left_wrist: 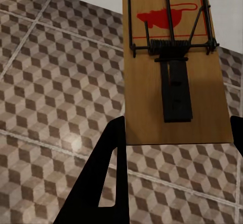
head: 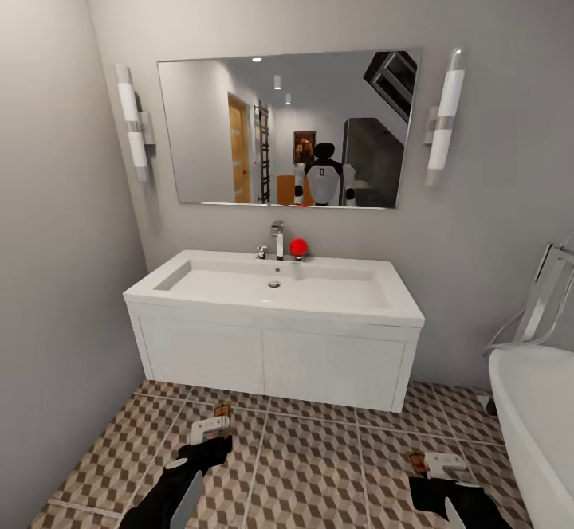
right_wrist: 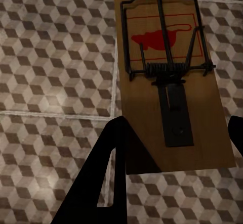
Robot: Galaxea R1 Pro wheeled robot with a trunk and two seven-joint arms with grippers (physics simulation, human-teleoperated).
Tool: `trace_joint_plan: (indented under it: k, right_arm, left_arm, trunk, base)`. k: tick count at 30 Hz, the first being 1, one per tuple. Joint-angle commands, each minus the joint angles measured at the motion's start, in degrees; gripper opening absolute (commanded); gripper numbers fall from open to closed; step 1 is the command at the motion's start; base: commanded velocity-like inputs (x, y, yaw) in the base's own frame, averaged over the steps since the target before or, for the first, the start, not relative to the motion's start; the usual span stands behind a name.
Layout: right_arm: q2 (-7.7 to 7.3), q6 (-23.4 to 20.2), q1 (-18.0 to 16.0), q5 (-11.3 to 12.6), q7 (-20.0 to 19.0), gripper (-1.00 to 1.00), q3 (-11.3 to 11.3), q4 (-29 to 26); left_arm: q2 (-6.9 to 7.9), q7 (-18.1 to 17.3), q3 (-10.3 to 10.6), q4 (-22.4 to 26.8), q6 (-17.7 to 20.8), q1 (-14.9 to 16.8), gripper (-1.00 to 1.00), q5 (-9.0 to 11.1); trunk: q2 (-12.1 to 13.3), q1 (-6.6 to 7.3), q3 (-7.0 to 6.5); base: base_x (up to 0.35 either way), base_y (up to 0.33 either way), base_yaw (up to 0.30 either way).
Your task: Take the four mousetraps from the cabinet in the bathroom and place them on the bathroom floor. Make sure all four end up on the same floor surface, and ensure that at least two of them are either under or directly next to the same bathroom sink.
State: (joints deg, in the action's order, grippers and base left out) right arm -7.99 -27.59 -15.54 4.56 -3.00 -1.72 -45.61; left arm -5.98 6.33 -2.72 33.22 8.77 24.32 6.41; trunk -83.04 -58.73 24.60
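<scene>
Above the cube-patterned brown-and-beige tiled floor (head: 319,465), near the white boxy sink vanity (head: 275,354), we hold two flat tan wooden mousetraps, the left gripper (left_wrist: 174,133) clamped on one mousetrap (left_wrist: 172,62), the right gripper (right_wrist: 174,138) on the other mousetrap (right_wrist: 169,77), long axes pointing away from the jaws toward the vanity, the left closer

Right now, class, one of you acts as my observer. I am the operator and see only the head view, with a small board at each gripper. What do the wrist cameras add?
Observer: The left wrist view shows the left gripper shut on the first mousetrap, with its wire spring and red mouse print facing the camera.
Operator: And the right side?
Observer: The right gripper grips the second mousetrap the same way, with the cube-patterned bathroom floor behind it.
</scene>
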Motion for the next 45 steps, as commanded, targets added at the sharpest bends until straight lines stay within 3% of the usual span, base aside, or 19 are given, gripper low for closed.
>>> trace_joint_plan:
  k: [1,5,10,14,27,33,35,40,42,45]
  right_arm:
    - [0.0,-0.1,-0.02,0.5,-0.02,-1.0,-0.13,0.01]
    - [-0.01,0.29,-0.02,0.48,0.07,-1.0,-0.17,0.13]
    - [-0.01,0.48,-0.02,0.46,0.12,-1.0,-0.13,0.17]
    - [-0.01,0.51,-0.02,0.45,0.24,-1.0,-0.06,0.17]
    - [0.06,0.56,-0.02,0.38,0.46,-1.0,-0.08,0.34]
    - [0.11,3.32,-0.02,0.35,1.15,-1.0,-0.07,0.35]
    - [0.26,3.67,-0.02,0.28,1.91,-1.0,0.02,0.22]
    - [2.74,4.44,-0.02,-0.11,7.83,-1.0,0.33,-2.06]
    - [4.08,4.58,-0.02,-0.32,11.32,-1.0,0.38,-4.81]
    - [4.67,4.58,-0.05,-0.34,13.57,-1.0,0.39,-7.19]
  left_arm:
    - [-0.12,0.27,-0.1,0.14,0.35,0.0,-1.0,0.53]
    - [-0.33,0.34,0.4,0.14,0.48,0.01,-1.0,0.43]
    - [-0.49,0.41,3.9,0.14,0.54,0.02,-1.0,0.28]
    - [-0.52,0.43,5.48,0.16,0.53,0.02,-1.0,0.29]
    - [-0.48,0.39,6.08,0.18,0.55,0.02,-1.0,0.28]
    - [-0.47,0.86,6.17,1.52,0.64,0.02,-1.0,0.08]
    - [-0.49,1.85,6.22,2.17,0.69,0.02,-1.0,-0.07]
    - [-1.16,11.98,6.7,6.67,1.07,0.02,-1.0,-1.56]
    - [-1.83,15.16,8.44,9.66,2.53,0.02,-1.0,-2.0]
    - [-2.2,16.5,11.48,11.93,4.6,0.02,-1.0,-2.08]
  trunk:
    - [-0.04,0.0,0.07]
    - [-0.04,0.0,0.07]
    - [-0.04,0.0,0.07]
    - [-0.04,0.0,0.07]
    - [-4.85,-2.63,2.22]
    - [-7.26,-3.95,3.3]
    - [-8.06,-4.39,3.66]
    - [-10.07,-5.49,4.56]
    - [-10.87,-5.93,4.91]
    - [-12.07,-6.59,5.45]
  base:
    - [0.0,0.0,0.0]
    - [0.0,0.0,0.0]
    - [0.0,0.0,0.0]
    - [0.0,0.0,0.0]
    - [0.0,0.0,0.0]
    - [0.0,0.0,0.0]
    - [0.0,0.0,0.0]
    - [0.0,0.0,0.0]
    - [0.0,0.0,0.0]
    - [0.0,0.0,0.0]
